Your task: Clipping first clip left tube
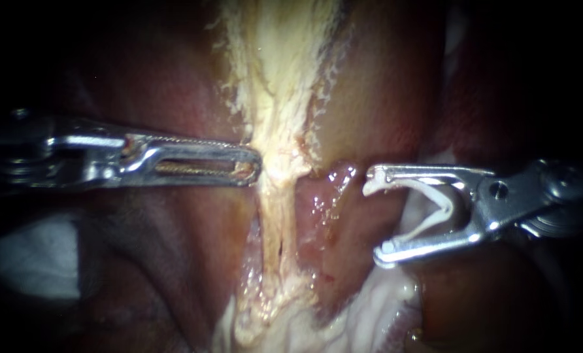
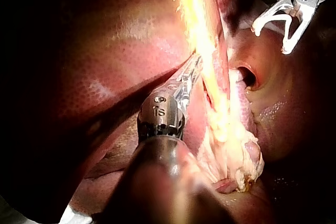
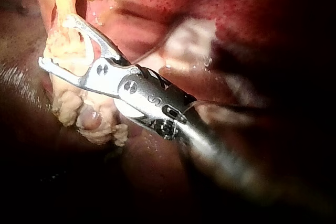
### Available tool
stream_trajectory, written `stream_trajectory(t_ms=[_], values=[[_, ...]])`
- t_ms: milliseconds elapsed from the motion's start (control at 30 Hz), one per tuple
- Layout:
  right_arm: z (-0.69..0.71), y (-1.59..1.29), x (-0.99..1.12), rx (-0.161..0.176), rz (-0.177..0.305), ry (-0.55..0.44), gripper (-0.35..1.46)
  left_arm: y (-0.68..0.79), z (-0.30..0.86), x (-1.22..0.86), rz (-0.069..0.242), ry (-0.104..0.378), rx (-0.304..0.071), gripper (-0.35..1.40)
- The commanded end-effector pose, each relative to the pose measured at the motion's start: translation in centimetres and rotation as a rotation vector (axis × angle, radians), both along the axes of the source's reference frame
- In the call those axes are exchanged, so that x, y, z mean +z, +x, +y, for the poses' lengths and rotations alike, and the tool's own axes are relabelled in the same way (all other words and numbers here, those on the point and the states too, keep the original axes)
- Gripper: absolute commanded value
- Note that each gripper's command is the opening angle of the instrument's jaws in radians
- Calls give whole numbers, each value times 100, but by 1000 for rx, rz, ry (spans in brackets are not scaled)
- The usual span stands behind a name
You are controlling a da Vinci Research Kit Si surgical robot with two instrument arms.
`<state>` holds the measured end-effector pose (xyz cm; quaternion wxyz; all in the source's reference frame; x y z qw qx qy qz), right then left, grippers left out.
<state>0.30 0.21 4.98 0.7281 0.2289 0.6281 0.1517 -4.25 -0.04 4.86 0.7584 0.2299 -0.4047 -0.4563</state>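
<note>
Dark red liver [image 1: 154, 274] fills the background, with a patch of white cloth [image 1: 30, 255] low on the endoscope view's left.

From the right comes the right instrument [image 1: 375, 218]. Its jaws stand wide apart, and a white clip [image 1: 447, 209] is seated between them. The clip's two legs lie along the inner faces of both jaws, and its bend sits deep at the hinge. The open tips face a pale tube [image 1: 278, 202] and stay clear of it, with a strip of wet pink tissue between. The right wrist view shows the same instrument [image 3: 55, 40], spread just as widely, with the pale tube [image 3: 68, 51] just ahead of its tips.

From the left comes the left instrument [image 1: 252, 167], whose long slotted jaws lie almost together. Their tips meet on the near edge of the pale tube and appear to pinch it. In the left wrist view this instrument [image 2: 191, 74] lies alongside the tube [image 2: 210, 61], and the right instrument [image 2: 270, 39] with its clip [image 2: 278, 19] sits well beyond.

The tube runs between the two instruments, frayed and yellowish above. Lower down it narrows and shows a thin slit, so which strand is the left tube cannot be told.
</note>
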Motion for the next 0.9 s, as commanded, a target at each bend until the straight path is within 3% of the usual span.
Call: stream_trajectory(t_ms=[33, 200, 433, 633, 900], values=[[-2, 1, 1, 0, 0, -1, 60, 1, 0, -2, 0, 1, -1, -35], [-11, 7, 9, 1, 2, -2, 60, 10, 5, -23, 4, 7, -5, -35], [-36, 31, 36, -41, -30, 37, 59, 27, 1, -52, 18, 4, -20, -35], [-59, 64, 69, -74, -50, 54, 59, 37, 3, -64, 25, 3, -27, -35], [-85, 99, 96, -106, -80, 32, 58, 40, 2, -65, 27, 2, -28, -35]])
